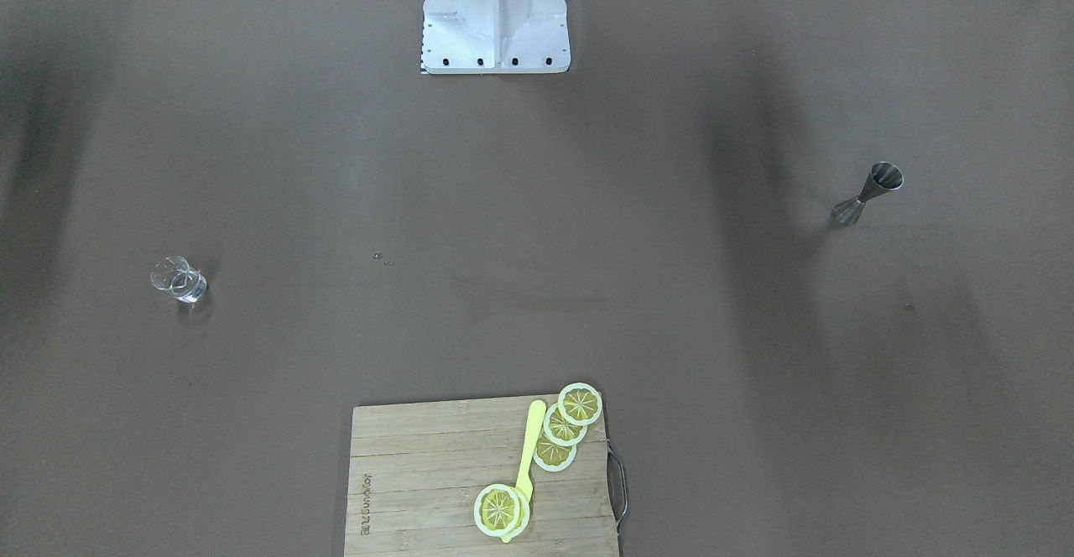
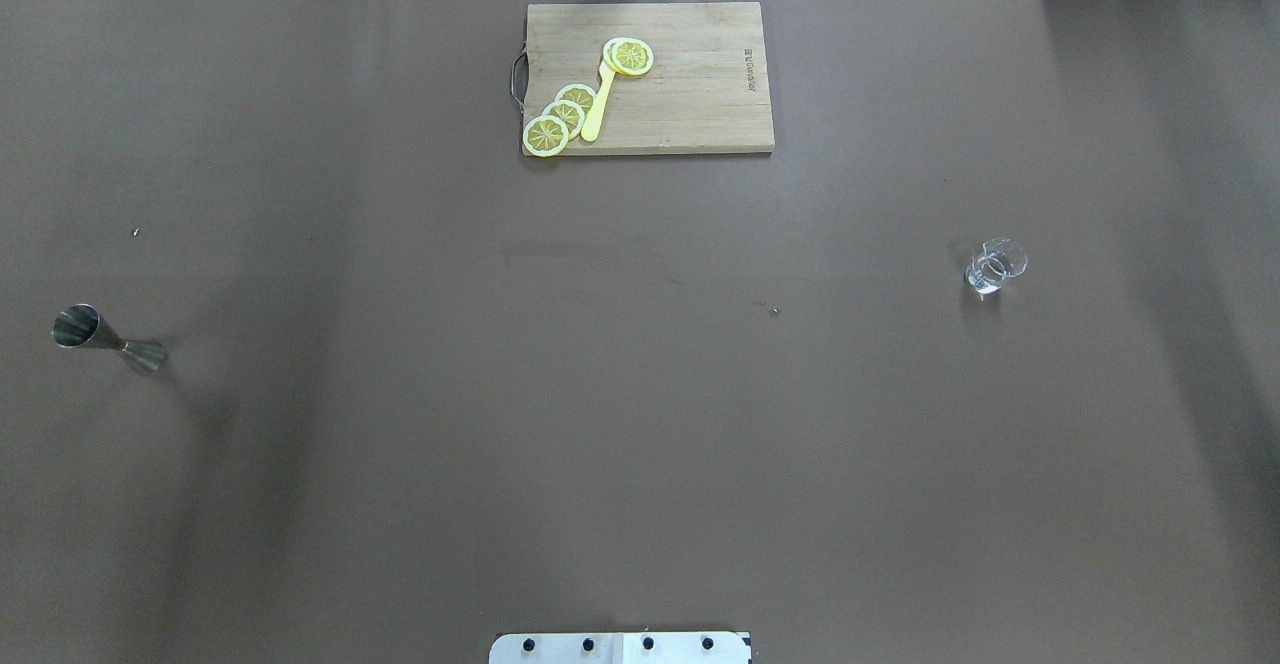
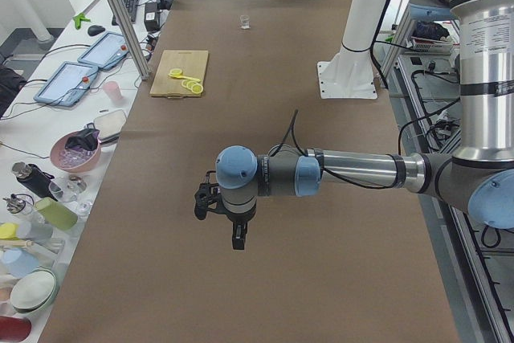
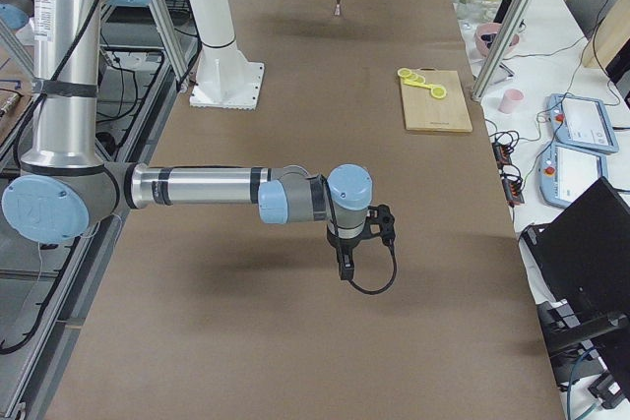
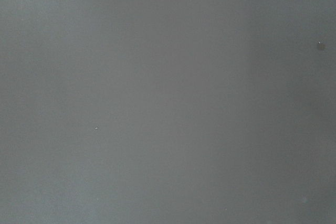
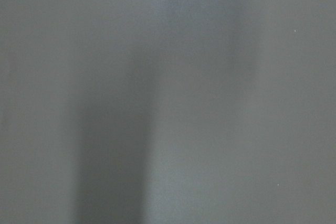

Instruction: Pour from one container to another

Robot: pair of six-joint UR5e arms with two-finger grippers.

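**Jigger and glass stand at opposite ends, both arms above the table**

On the robot's left side of the brown-covered table (image 2: 640, 424), a steel jigger (image 2: 105, 337) stands upright with one open cup facing up, well apart from everything else. In the exterior left view the left arm (image 3: 353, 170) reaches out level over the cover with its wrist turned down. The left gripper (image 3: 239, 242) hangs above the surface without touching it. That side view does not show whether its fingers are apart or together, and the left wrist camera shows only bare cover.

In the middle, at the table's far edge from the robot, lies a wooden cutting board (image 2: 690, 94) with its metal handle toward the robot's left. Three lemon slices (image 2: 560, 116) overlap in a row at the board's near-left corner, and the outermost one juts over the edge. A yellow plastic utensil (image 2: 598, 104) lies just beside the row, its far end tucked under another slice. At the robot's own edge, the white pedestal (image 1: 495, 12) stands on the centre line.

On the robot's right side a small clear glass (image 2: 995, 266) stands upright, across the table's width from the jigger. Whether it holds liquid cannot be told. In the exterior right view the right arm (image 4: 197, 187) also stretches out level. The right gripper (image 4: 342, 268) points down, clear of the cover. Whether its fingers are parted or closed cannot be told, and the right wrist camera shows only cover.
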